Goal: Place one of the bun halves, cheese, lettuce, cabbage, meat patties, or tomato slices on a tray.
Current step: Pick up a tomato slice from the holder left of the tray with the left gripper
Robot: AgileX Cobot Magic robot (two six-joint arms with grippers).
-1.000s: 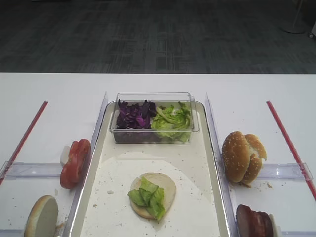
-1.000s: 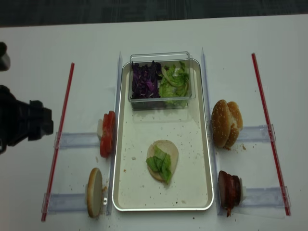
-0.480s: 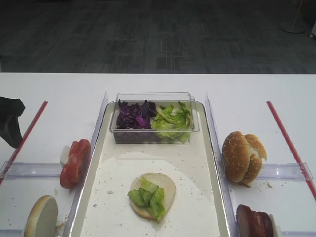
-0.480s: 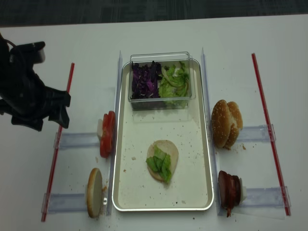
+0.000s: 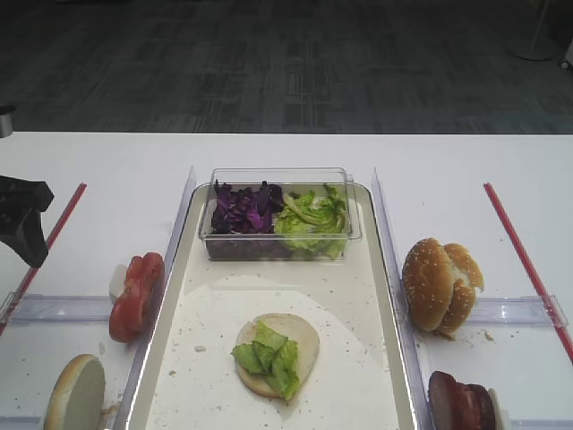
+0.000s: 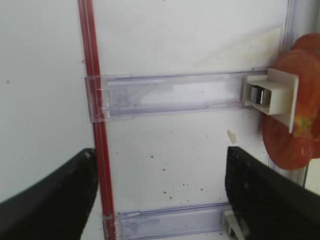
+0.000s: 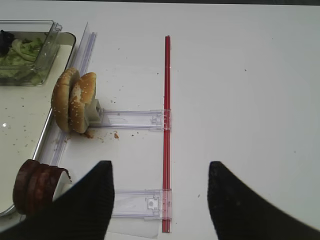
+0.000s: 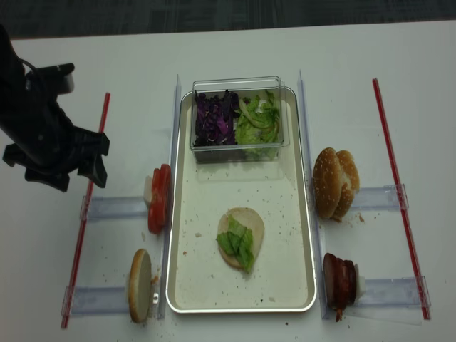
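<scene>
So far the tray [image 8: 184, 285] holds a bun [image 8: 251, 216] with lettuce [image 8: 238, 243]; tomatoes [image 8: 159, 198] wait left, both arms' jaws open and empty.

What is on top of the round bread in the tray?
Green lettuce leaves lie on the pale bun half on the tray. Nothing else is stacked there. The bread under the leaves is hidden, so anything beneath them cannot be seen.
</scene>
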